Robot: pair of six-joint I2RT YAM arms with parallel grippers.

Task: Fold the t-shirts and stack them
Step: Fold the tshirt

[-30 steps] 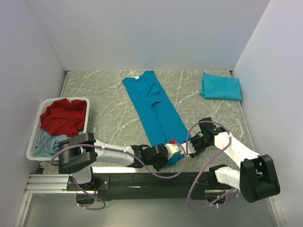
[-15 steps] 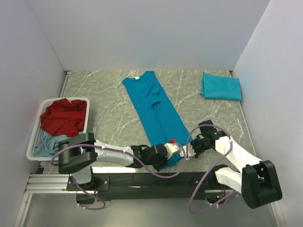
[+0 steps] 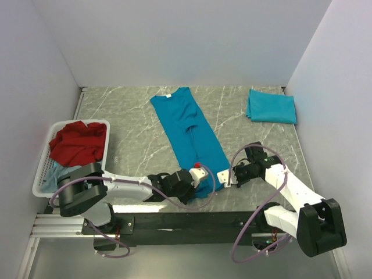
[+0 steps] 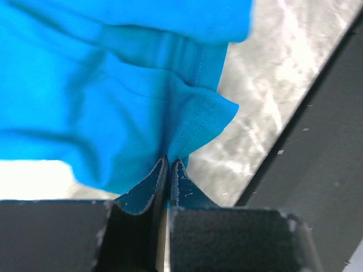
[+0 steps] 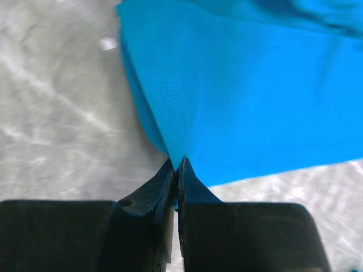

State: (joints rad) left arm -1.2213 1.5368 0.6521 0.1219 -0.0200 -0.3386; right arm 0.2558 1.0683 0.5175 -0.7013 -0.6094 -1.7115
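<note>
Whereas a second ago the right hand [image 3: 223, 176] stood open just off the near right corner of the shirt [image 3: 189, 131], it is now pinched shut on that corner, with a fold of teal cloth running up from between its closed tips in the right wrist view. The left hand [image 3: 199, 168] was already clamped on the near hem and remains so, its tips closed on a stitched edge in the left wrist view. It has shifted left and a little away from the rail [image 3: 192, 220], and the hem there is bunched. The rest of the shirt has not moved: it lies as a long narrow strip, slanting from its collar at the far middle of the surface [image 3: 128, 133] down to the two hands close to the near edge. The folded shirt [image 3: 271, 106] lies unchanged at the far right corner, well apart. The basket [image 3: 40, 168] sits at the left edge, holding a red shirt [image 3: 78, 142] over a grey-blue shirt [image 3: 56, 175]. Bare marble lies open on both sides of the strip, wider on the left toward the basket, while the rail runs just beside the hands.
</note>
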